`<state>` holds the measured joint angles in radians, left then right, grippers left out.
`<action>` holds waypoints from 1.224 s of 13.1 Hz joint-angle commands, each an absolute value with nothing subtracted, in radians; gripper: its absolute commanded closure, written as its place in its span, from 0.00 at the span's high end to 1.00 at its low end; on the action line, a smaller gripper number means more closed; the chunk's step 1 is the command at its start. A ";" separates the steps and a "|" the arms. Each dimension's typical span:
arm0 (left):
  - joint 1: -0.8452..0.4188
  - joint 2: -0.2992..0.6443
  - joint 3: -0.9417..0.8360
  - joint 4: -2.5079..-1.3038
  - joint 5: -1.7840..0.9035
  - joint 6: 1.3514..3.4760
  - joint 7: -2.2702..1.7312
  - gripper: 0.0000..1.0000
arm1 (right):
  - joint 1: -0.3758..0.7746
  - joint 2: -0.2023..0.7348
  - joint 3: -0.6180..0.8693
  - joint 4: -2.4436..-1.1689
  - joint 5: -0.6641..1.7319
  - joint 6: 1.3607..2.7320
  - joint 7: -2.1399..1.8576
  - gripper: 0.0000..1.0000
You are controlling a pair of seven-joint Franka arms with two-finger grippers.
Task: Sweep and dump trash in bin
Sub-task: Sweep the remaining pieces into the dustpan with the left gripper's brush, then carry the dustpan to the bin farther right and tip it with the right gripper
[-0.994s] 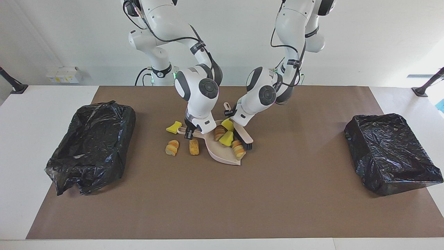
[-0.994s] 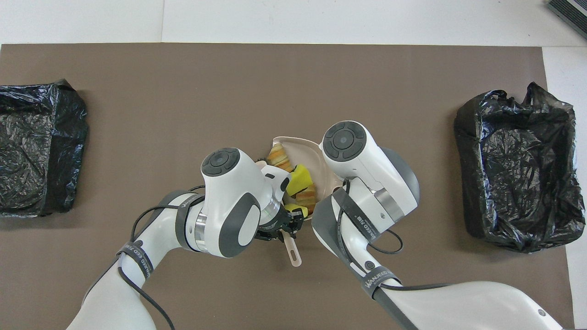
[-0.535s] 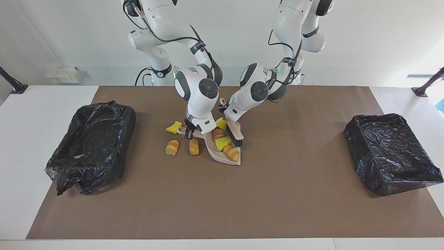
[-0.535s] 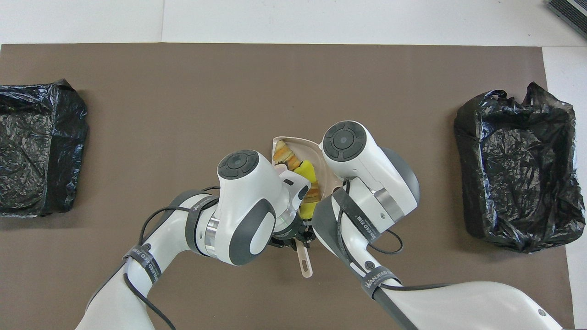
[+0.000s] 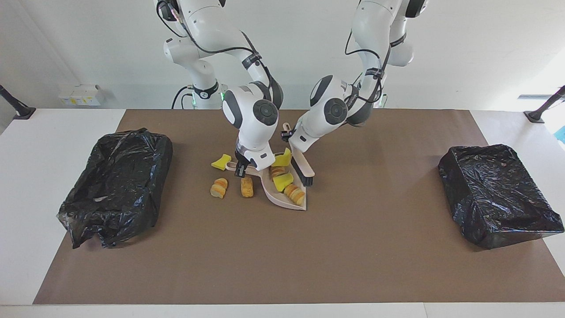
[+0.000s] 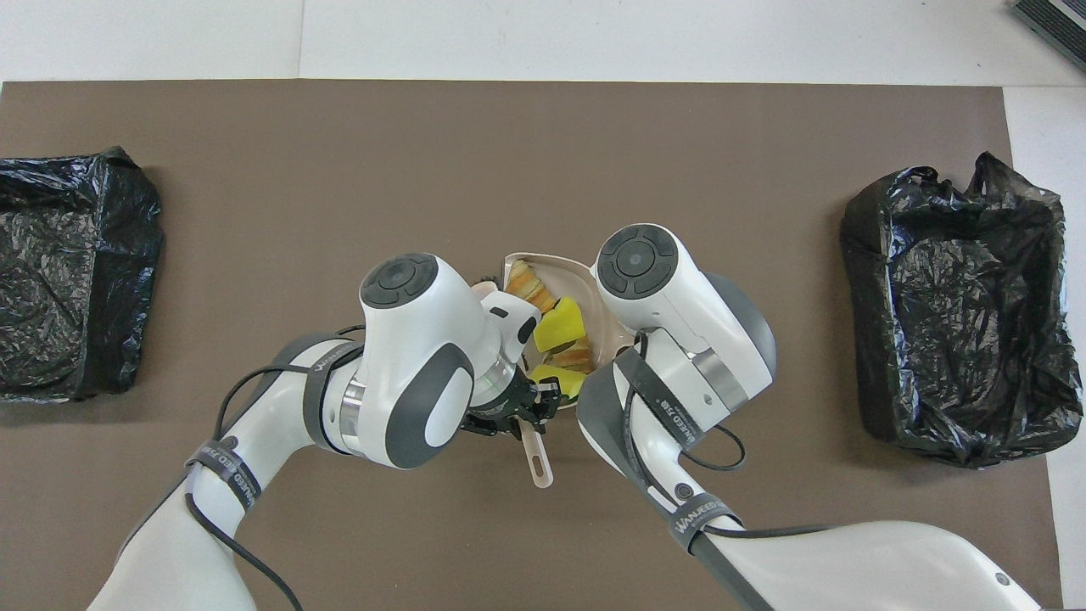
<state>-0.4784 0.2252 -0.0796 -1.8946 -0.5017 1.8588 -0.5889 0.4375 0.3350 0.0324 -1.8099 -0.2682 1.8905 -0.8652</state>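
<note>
Brush [image 5: 303, 169] swept inward, left hand [image 5: 289, 135] clamped

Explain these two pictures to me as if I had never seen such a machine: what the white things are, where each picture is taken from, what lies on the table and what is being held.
The white things are two robot arms, each ending in a two-finger gripper. One picture looks at them from across the table, the other looks down from above their own end.

The right gripper is shut on the handle of a beige dustpan that rests on the brown mat. The left gripper is shut on a beige brush with black bristles, at the pan's edge.

The trash is yellow sponge chunks and striped toy bread rolls. Four pieces lie in the pan. Three lie loose on the mat beside the pan, toward the right arm's end.

A bin lined with a black bag stands at each end of the table.
</note>
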 commanded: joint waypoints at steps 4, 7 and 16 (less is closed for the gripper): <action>-0.350 0.215 -0.089 -1.832 -0.422 1.537 -0.578 0.00 | 0.419 0.327 0.043 -1.825 -0.267 1.908 -0.825 0.00; -0.364 0.163 -0.090 -1.914 -0.413 1.482 -0.482 0.00 | 0.374 0.292 0.043 -1.812 -0.138 1.910 -0.842 0.00; -0.599 -0.037 -0.097 -2.286 -0.567 1.744 -0.483 0.00 | 0.022 0.169 0.043 -1.758 0.064 1.887 -1.286 0.00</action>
